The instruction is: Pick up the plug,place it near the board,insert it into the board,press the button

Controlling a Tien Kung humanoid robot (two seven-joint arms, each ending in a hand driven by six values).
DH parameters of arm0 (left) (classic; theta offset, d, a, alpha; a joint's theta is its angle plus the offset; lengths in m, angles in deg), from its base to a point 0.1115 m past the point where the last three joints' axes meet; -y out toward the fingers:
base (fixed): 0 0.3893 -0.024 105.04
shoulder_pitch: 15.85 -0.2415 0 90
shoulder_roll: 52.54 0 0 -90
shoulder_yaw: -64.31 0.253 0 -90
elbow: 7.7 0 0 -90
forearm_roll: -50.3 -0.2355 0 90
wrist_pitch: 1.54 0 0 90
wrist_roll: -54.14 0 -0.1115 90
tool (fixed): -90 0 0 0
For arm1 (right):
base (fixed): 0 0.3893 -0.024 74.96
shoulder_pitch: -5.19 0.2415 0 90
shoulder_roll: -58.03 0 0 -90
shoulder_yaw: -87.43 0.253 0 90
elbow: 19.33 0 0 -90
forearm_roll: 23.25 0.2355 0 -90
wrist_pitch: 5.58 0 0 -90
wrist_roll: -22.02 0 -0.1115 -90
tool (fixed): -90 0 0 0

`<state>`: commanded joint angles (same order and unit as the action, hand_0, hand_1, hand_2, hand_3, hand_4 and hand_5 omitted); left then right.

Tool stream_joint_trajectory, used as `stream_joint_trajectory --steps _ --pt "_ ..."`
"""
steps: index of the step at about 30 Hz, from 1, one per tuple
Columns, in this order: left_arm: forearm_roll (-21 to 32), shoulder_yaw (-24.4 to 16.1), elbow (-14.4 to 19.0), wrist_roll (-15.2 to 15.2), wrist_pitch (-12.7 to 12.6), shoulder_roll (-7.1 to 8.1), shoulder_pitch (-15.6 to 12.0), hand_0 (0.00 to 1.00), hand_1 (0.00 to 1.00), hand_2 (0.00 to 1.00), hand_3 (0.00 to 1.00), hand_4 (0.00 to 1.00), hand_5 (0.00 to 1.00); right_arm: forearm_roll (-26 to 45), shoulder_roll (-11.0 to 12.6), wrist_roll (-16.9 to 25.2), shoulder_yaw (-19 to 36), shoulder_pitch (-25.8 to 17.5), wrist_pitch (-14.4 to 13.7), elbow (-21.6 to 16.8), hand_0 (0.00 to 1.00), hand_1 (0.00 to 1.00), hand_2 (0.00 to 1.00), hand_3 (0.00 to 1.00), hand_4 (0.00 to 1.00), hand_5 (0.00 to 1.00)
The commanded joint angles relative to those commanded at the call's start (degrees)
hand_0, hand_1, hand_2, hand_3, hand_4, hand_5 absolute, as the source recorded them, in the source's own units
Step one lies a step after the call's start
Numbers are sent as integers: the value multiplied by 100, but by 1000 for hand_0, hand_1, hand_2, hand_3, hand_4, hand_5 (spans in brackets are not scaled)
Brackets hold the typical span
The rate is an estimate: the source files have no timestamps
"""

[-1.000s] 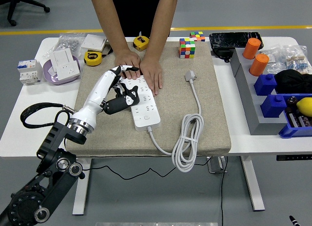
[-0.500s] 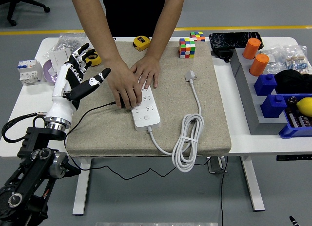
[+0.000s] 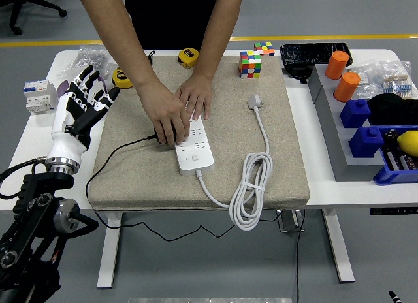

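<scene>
White robot left hand [image 3: 83,102] with black fingertips, silver wrist ring, black arm [image 3: 34,218] with round joints and cables, person [image 3: 171,19] in black top

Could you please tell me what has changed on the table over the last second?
The robot's left hand let go at the power strip and drew back to the mat's left edge, fingers now spread and empty. The person's hands shifted: one now covers the black plug's spot at the strip's left side. The strip, its coiled white cable and the cubes stayed put.
</scene>
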<state>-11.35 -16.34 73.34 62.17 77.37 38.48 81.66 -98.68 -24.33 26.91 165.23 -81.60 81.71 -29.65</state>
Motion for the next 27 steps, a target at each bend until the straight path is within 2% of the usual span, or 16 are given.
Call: stream_joint_trajectory --steps 27 --pt "-113 -95 -74 -20 41 0 65 936 958 943 931 969 225 -8 -18 7 76 31 -10 0 947 845 780 789 998 998"
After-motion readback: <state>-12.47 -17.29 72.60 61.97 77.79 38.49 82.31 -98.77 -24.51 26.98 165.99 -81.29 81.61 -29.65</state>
